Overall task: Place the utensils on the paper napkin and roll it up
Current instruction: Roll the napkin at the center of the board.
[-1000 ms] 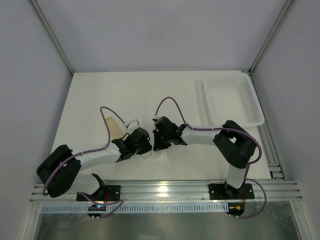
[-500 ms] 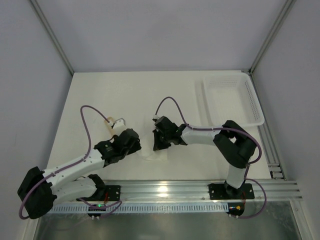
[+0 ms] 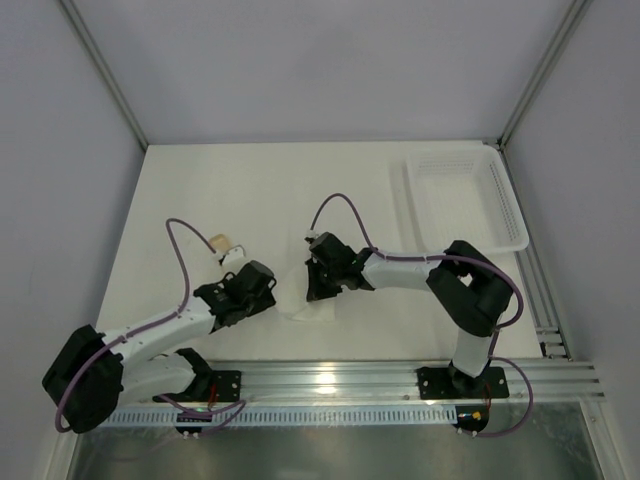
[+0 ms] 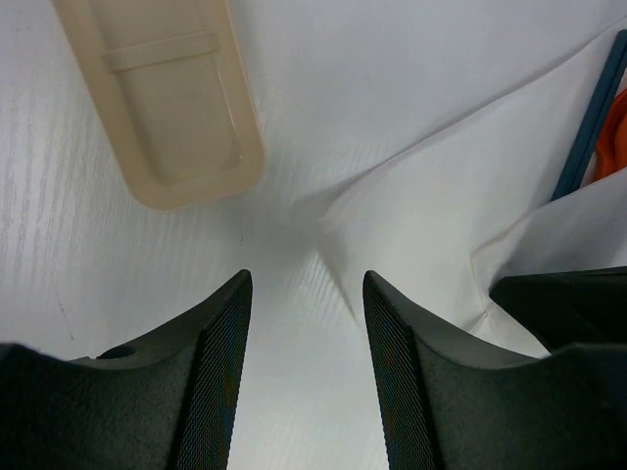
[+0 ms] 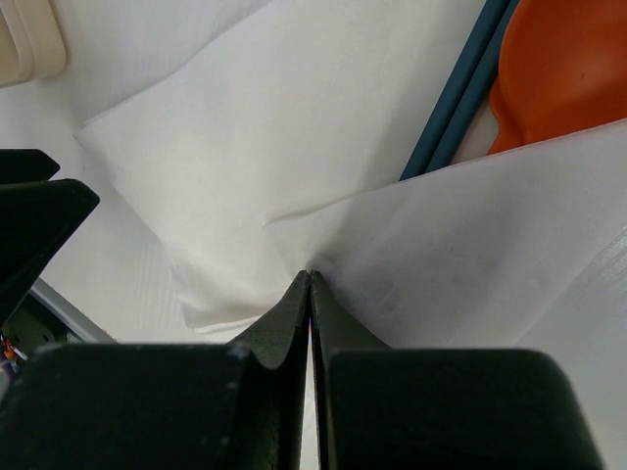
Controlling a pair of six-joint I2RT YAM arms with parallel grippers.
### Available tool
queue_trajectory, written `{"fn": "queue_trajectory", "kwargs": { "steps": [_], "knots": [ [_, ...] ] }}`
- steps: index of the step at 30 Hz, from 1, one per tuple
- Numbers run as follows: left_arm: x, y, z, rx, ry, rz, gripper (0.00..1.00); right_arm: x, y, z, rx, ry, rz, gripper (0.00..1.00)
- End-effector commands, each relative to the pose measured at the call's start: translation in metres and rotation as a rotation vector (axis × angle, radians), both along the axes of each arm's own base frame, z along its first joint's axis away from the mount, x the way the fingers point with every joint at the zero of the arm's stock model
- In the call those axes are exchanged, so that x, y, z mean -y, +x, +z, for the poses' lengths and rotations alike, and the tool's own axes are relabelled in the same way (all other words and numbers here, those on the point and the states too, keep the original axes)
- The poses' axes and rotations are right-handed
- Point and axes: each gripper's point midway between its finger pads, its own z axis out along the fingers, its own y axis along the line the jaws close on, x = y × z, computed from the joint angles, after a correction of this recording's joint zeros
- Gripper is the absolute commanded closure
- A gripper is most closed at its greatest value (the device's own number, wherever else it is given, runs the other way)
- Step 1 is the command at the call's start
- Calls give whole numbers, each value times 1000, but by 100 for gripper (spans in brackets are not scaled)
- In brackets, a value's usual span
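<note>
Right wrist view shows the right hand (image 5: pixel 310 276) fully closed, its tips pinching a raised fold of the paper napkin (image 5: pixel 225 147). An orange spoon (image 5: pixel 568 69) and two blue sticks (image 5: pixel 458 108) lie on the napkin, partly covered by that fold. The left hand (image 4: pixel 306 280) hangs just off the napkin's corner with its fingers clearly parted and nothing between them, over the bare counter (image 4: pixel 323 59). A tan hollow utensil (image 4: pixel 167 98) case lies on the counter near the napkin, not touching it. A white mesh basket (image 3: pixel 462 200) sits well apart from the napkin.
</note>
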Motion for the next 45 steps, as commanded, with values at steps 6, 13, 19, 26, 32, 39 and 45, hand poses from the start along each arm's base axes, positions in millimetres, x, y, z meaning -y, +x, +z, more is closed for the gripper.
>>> {"fn": "queue_trajectory", "kwargs": {
  "steps": [6, 13, 19, 26, 32, 39, 45],
  "knots": [
    [10, 17, 3, 54, -38, -17, 49, 2, 3, -11, 15, -44, 7, 96],
    [14, 21, -7, 31, -35, -15, 51, 2, 3, -11, 15, -50, 12, 96],
    [13, 26, -13, 29, -9, -8, 53, 3, 3, -12, 14, -56, 16, 96],
    [5, 36, -12, 40, 19, 9, 54, 4, 2, -14, 9, -60, 19, 96],
    [7, 40, -15, 31, 19, -4, 57, 4, 2, -12, 13, -59, 21, 96],
    [10, 41, -18, 30, 6, -8, 64, 5, 3, -12, 17, -62, 16, 96],
    [10, 41, -16, 38, 7, -9, 77, 5, 4, -14, 14, -66, 14, 96]
  ]
}}
